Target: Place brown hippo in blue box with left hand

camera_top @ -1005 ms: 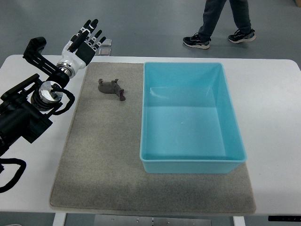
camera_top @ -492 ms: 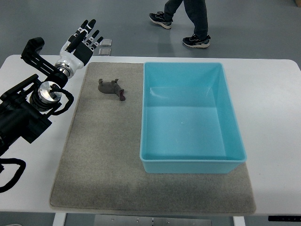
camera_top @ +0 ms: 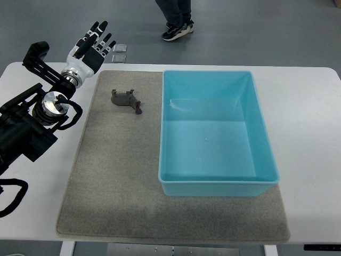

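A small brown hippo [camera_top: 126, 100] lies on the grey mat [camera_top: 112, 176], near its far left corner. Just to its right stands the blue box [camera_top: 215, 133], holding nothing. My left hand [camera_top: 93, 45] hovers over the table's far left corner, up and to the left of the hippo and apart from it. Its fingers are spread and hold nothing. The black left arm [camera_top: 32, 122] runs in from the left edge. No right arm shows.
The white table [camera_top: 311, 133] carries the mat and the box. A person's legs and shoes [camera_top: 176, 26] are on the floor beyond the far edge. Two small grey squares [camera_top: 120, 52] lie on the floor by my left hand.
My left hand has drifted slightly left and away from the hippo. The person beyond the table has walked to the left. The hippo and the box have stayed put.
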You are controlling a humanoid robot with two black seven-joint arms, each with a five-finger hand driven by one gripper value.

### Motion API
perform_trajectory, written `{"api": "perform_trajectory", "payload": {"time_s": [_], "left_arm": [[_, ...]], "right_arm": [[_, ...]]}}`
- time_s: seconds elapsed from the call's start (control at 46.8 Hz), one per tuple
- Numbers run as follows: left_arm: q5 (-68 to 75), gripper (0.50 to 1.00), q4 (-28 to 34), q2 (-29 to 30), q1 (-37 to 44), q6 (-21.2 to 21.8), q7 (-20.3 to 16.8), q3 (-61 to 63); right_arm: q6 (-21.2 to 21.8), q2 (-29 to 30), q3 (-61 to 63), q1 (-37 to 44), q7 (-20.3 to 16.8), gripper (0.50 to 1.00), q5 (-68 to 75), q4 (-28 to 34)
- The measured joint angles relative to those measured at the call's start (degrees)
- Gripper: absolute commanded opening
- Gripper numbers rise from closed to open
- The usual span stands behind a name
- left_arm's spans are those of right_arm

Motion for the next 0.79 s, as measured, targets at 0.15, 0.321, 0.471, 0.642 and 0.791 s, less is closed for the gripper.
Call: {"api": "perform_trajectory", "payload": {"time_s": [0.15,0.321,0.471,0.642,0.791], "left_arm": [[0.1,0.996,0.0,0.1,-0.8,0.4,0.0,0.5],[0.4,0.996,0.1,1.2,-1.8,0.8,0.0,0.7],[1.9,0.996,0.0,2.2,-2.3,1.2,0.1,1.3],[6.7,0.996,-0.6,2.9,-2.4,2.4,0.2,2.1],[14.9,0.996,-0.9,3.0,-3.1,2.7,0.2,3.6]], "right_arm": [[0.0,0.0,0.0,0.0,0.0,0.936,0.0,0.0],[0.0,0.0,0.0,0.0,0.0,0.936,0.0,0.0],[0.0,0.0,0.0,0.0,0.0,0.936,0.0,0.0],[0.0,0.0,0.0,0.0,0.0,0.936,0.0,0.0],[0.0,0.0,0.0,0.0,0.0,0.936,0.0,0.0]]}}
